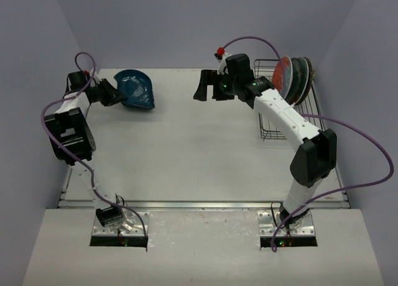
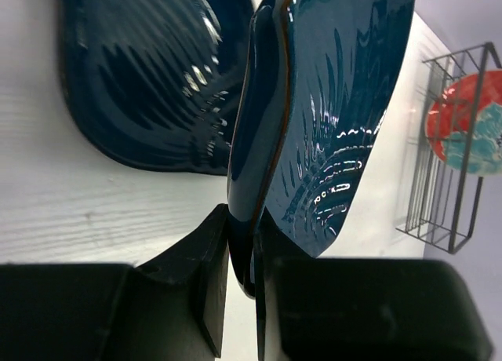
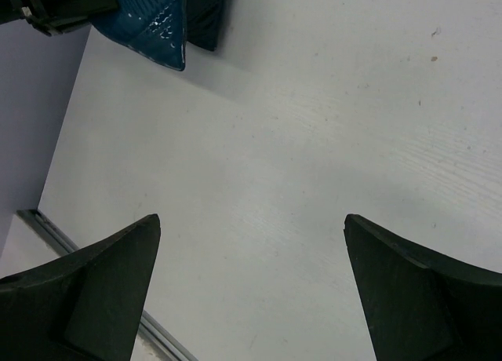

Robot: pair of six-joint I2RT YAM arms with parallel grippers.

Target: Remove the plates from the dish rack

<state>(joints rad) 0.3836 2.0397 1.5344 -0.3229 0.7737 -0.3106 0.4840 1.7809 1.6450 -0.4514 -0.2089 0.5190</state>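
My left gripper [image 1: 119, 94] [image 2: 243, 251] is shut on the rim of a dark blue plate [image 1: 133, 81] [image 2: 329, 102], which it holds tilted on edge at the table's far left. Under it a second dark blue plate [image 1: 143, 103] [image 2: 141, 78] lies flat on the table. The wire dish rack [image 1: 273, 121] [image 2: 443, 188] stands at the far right. It holds a red-orange plate [image 1: 283, 74] [image 2: 471, 122] upright, with darker plates [image 1: 303, 78] behind it. My right gripper [image 1: 211, 87] [image 3: 251, 220] hangs open over bare table left of the rack, nothing between its fingers.
The white table [image 1: 186, 149] has a metal strip [image 1: 205, 205] along its near edge. Purple-grey walls close in on the left, back and right. The right wrist view catches the held plate [image 3: 157, 23] and the left gripper's body [image 3: 47, 4] at its top left.
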